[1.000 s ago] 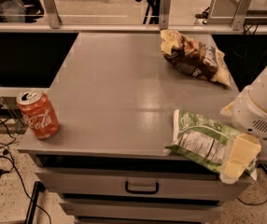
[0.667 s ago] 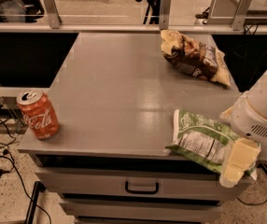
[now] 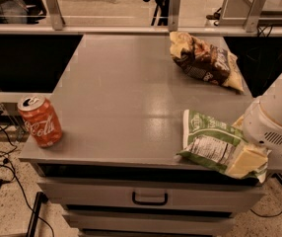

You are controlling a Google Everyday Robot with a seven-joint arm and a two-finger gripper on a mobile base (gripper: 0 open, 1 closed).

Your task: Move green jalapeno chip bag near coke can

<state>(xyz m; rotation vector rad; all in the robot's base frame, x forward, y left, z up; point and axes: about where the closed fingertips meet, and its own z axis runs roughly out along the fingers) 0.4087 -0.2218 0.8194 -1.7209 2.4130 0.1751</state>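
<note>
there, claw at green bag, brown bag beyond.

A brown-and-yellow chip bag lies on the gray table, far right. Below the table's front edge sits a drawer. Cables lie left of the table.

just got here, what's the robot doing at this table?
The gripper is at the front right corner of the table, over the right end of the green jalapeno chip bag. The bag lies there, far from the coke can standing at the front left edge. A dark brown chip bag sits at the back right.
</note>
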